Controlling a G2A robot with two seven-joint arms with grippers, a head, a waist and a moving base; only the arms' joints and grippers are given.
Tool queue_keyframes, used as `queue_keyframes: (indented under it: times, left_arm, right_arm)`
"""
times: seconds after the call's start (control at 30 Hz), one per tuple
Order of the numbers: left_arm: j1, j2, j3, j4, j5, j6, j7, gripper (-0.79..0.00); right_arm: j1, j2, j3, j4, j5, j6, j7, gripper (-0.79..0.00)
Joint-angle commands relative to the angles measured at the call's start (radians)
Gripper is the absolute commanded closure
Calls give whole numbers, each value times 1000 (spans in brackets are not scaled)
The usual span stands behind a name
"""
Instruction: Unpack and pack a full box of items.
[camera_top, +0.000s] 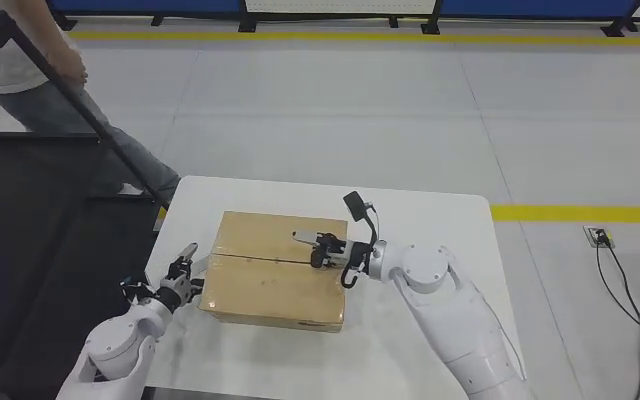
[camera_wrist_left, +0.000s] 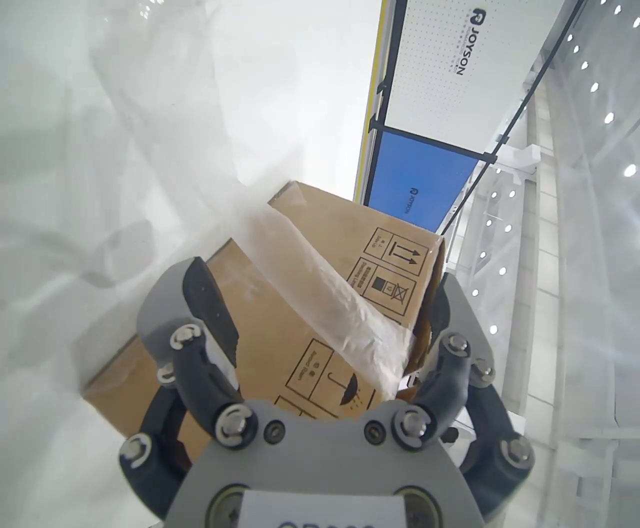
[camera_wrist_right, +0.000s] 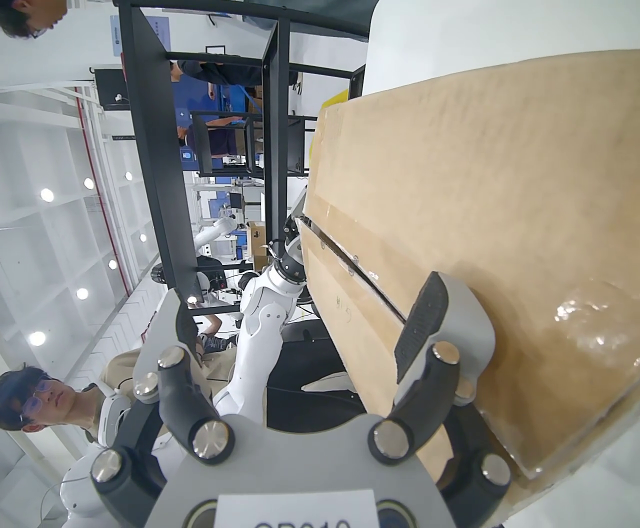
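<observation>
Box (camera_top: 275, 275) sits mid-counter (camera_top: 430, 215), closed, so unpacking looks barely begun. Right hand (camera_top: 320, 250) is spread over the top seam (camera_top: 262, 258). Left hand (camera_top: 183, 268) is spread at the box end around loose tape (camera_wrist_left: 320, 285). Emptying and repacking are left.

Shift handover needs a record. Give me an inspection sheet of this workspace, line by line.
Surface: white table, carrying the box.
Job's things: cardboard box, top flaps shut along a middle seam; clear tape strip hanging loose at one end.
Clutter: nothing seen.
Grippers: left gripper at the taped end of the box, jaws open; right gripper over the box top by the seam, jaws open.
Cables: wrist cable on the right arm; floor cable beyond the table.
Surroundings: yellow floor line; black frame beside the table.
</observation>
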Motion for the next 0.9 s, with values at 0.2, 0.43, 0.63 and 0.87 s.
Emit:
queue_keyframes:
  times: [0.2, 0.43, 0.63, 0.87]
  left_arm:
    - [-118, -24, 67, 134, -90, -6, -3, -785]
    - [-122, -32, 56, 132, -105, -80, 62, -785]
    - [-76, -31, 22, 46, -86, -131, 122, -785]
    - [-12, -29, -19, -84, -40, -175, 180, -785]
  right_arm:
    - [-2, 4, -11, -15, -4, 13, -8, -785]
    - [-10, 9, -11, -29, -4, 22, -11, -785]
    - [-13, 12, -16, -30, 2, 19, -13, -785]
    - [-7, 15, -18, -16, 13, 13, -8, -785]
